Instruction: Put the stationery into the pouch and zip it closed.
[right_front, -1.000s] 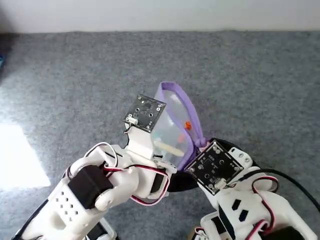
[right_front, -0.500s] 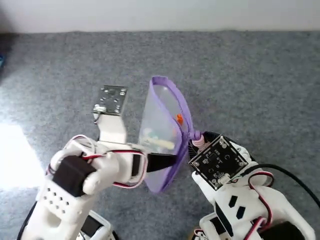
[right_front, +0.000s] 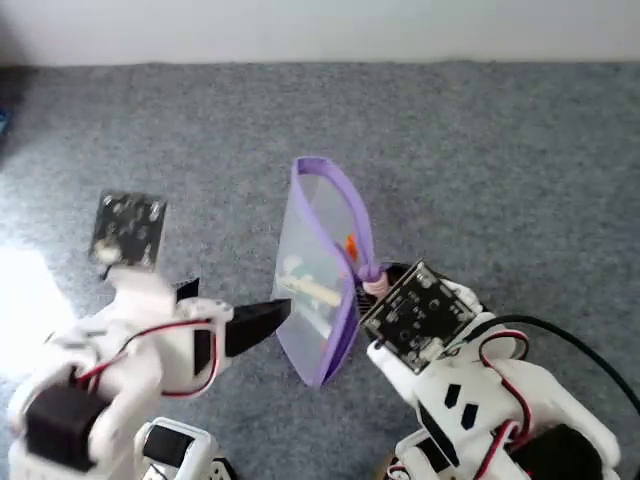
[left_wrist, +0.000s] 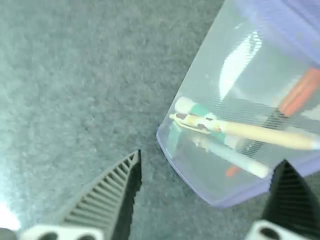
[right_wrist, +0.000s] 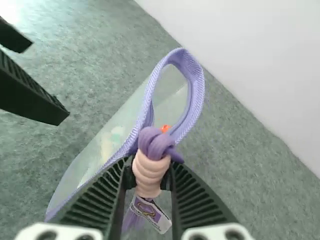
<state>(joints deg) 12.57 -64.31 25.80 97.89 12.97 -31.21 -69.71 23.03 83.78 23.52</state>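
Surface: we are looking down on a grey table (right_front: 500, 150) that is running up to a white wall (right_front: 320, 30) at its far edge.
High view, pouch: the clear, purple-trimmed pouch (right_front: 315, 250) is standing up on edge at the middle of the table, carrying stationery (right_front: 312, 290) inside.
High view, claws: the right gripper (right_front: 375, 285) is meeting the pouch on its right side. The left gripper (right_front: 240, 305) is pointing at the pouch's other face.
Left wrist view: the left gripper's jaws are gaping wide and gripping nothing. The pouch's rounded end is lying beyond them, apart from both fingers, with a cream pen (left_wrist: 250, 132) and an orange pen (left_wrist: 300, 90) showing through.
Right wrist view: the right gripper is pinching the pink bead (right_wrist: 147, 177) of the zipper pull, just under a purple knot (right_wrist: 155, 142).
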